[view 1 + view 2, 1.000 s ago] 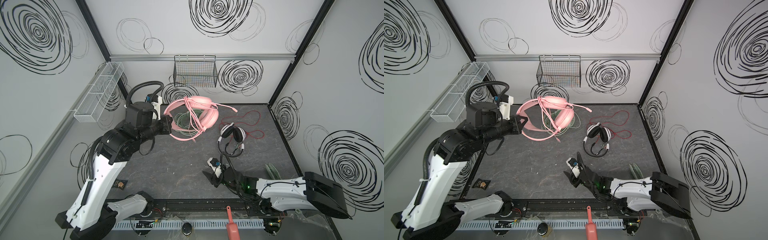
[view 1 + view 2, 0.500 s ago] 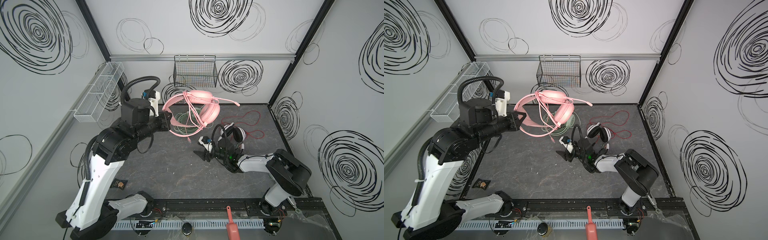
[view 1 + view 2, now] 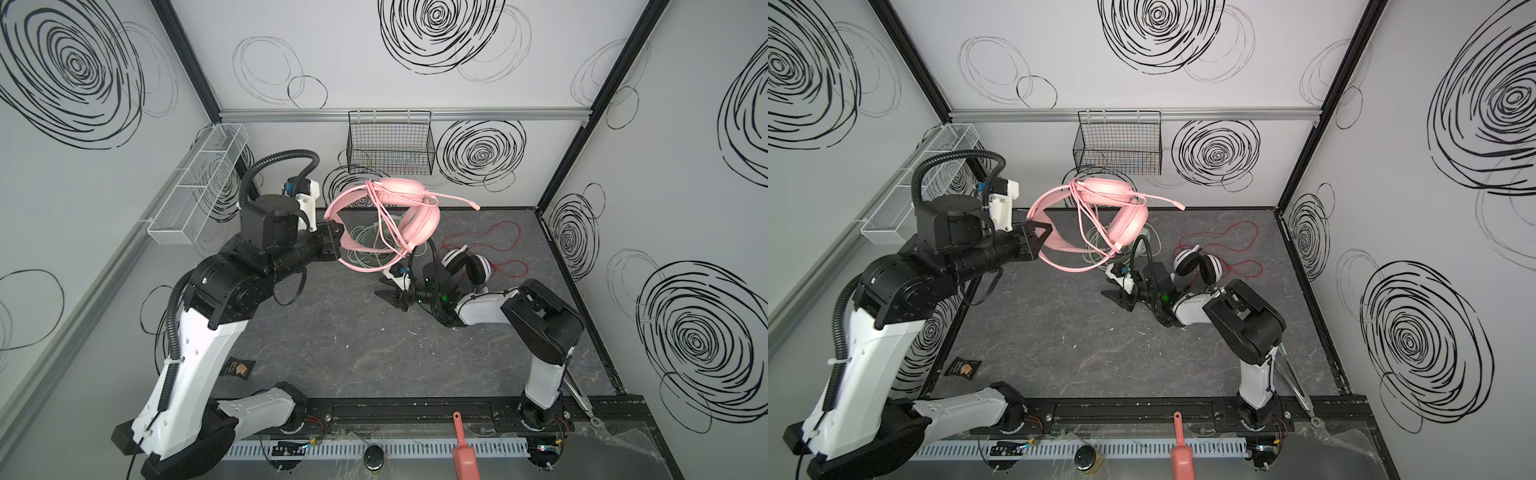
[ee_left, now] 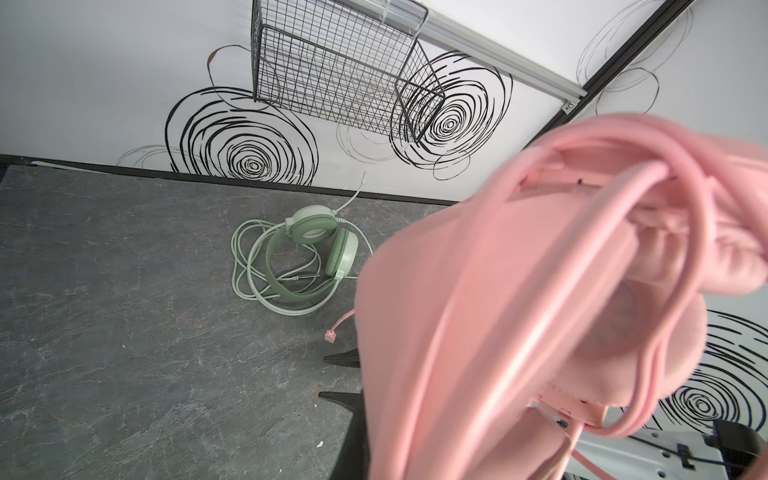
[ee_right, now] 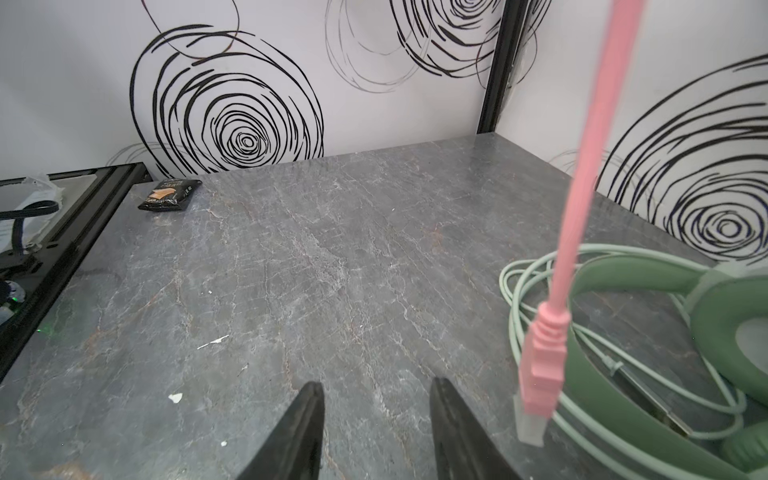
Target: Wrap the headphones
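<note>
The pink headphones (image 3: 415,208) are held clear above the bench (image 3: 353,345) by the left claw (image 3: 333,239), which is clamped on the headband, apparently so that the pink cable (image 5: 590,145), looped loosely over the band, hangs free. The green headphones (image 4: 316,245) lie on the bench below and beyond that claw, inside their own coiled cable. The right claw (image 5: 376,388) is held low over the bench with its jaws parted and empty. The pink plug (image 5: 542,365) dangles just beside it, probably to be caught for another turn, while the white-and-black headphones (image 3: 469,266) lie behind it.
</note>
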Robot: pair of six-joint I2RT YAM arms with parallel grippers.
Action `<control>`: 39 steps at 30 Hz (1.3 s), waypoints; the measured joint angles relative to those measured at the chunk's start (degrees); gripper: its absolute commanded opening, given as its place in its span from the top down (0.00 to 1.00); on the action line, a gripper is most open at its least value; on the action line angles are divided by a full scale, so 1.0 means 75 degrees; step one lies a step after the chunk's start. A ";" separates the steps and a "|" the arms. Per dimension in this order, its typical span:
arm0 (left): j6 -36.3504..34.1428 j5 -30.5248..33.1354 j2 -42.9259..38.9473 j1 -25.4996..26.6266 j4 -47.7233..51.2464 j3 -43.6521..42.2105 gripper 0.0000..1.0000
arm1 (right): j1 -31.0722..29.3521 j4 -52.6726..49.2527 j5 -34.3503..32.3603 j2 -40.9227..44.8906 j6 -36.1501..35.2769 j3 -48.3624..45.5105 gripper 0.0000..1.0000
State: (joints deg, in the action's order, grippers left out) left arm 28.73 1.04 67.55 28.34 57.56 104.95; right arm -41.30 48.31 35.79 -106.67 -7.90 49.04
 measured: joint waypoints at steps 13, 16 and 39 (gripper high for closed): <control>-0.0012 0.0006 0.0006 0.0000 0.0152 0.0076 1.00 | 0.0015 0.0332 -0.0402 0.1212 0.0029 -0.1177 0.50; -0.0012 0.0003 0.0006 0.0000 0.0149 0.0076 1.00 | 0.0015 0.0399 -0.0522 0.1571 0.0017 -0.1361 0.45; -0.0029 0.0015 0.0122 0.0000 0.0175 0.0082 1.00 | 0.0017 0.0256 -0.0825 -0.0545 0.0166 0.0647 0.71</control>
State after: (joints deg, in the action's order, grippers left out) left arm 28.51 1.15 68.47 28.34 58.87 105.56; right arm -41.17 50.24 29.61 -110.76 -6.66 53.89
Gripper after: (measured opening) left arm 0.078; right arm 0.343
